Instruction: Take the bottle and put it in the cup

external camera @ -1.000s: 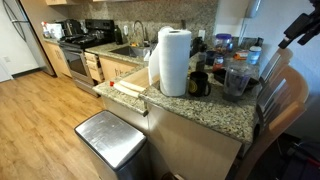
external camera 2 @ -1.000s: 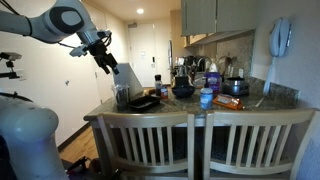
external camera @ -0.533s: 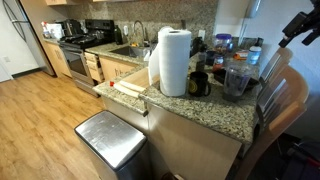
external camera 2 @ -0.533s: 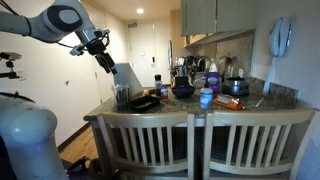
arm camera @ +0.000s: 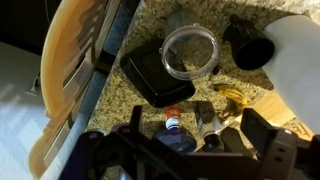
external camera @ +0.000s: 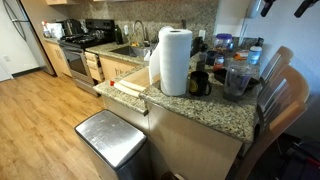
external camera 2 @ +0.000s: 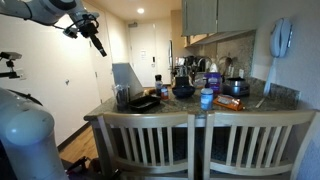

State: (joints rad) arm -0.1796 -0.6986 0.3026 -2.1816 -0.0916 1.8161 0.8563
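A small orange bottle with a white cap (arm camera: 177, 133) stands on the granite counter; it also shows in an exterior view (external camera 2: 206, 98). A clear, empty plastic cup (arm camera: 190, 52) stands further along the counter beside a black square tray (arm camera: 153, 76), and it shows in both exterior views (external camera: 236, 79) (external camera 2: 122, 96). My gripper (arm camera: 200, 150) is open and empty, high above the counter, with the bottle below between its fingers. In both exterior views it hangs well above the counter (external camera 2: 97, 40) (external camera: 305, 6).
A dark bottle (arm camera: 204, 119) stands next to the orange one, with a banana (arm camera: 232, 96) close by. A black mug (arm camera: 250, 46) and a paper towel roll (external camera: 174, 60) stand near the cup. Wooden chair backs (arm camera: 75, 85) line the counter edge. A trash can (external camera: 110, 140) sits on the floor.
The arm has lifted upward, away from the counter; in one exterior view the gripper has risen to the top edge. Nothing on the counter has moved.
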